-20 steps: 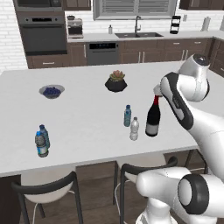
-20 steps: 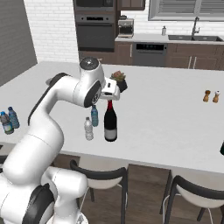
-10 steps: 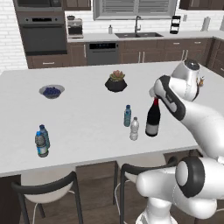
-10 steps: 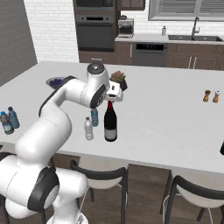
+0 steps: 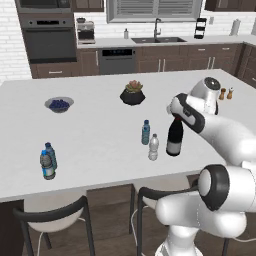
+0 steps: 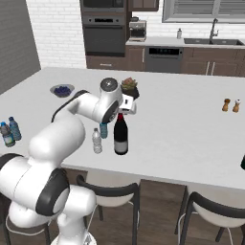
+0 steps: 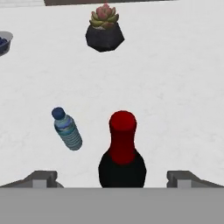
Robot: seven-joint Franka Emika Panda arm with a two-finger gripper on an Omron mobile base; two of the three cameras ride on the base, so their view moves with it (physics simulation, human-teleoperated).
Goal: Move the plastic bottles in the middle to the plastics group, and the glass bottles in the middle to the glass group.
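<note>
I hold the gripper (image 7: 112,177) spread wide above the black bottle (image 5: 174,138); it stands mid-counter, blue bottle (image 7: 68,129) at its nine o'clock; I'd descend centred, gripping the red neck squarely.

The glossy black bottle (image 7: 122,164) has a red top; beside it, the blue-tinted bottle (image 7: 67,129) wears a blue cap.

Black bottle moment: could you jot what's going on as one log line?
phase: approach | target: black bottle, upright on counter | jaws open, still short of its red top, not touching | blue-capped bottle beside it
</note>
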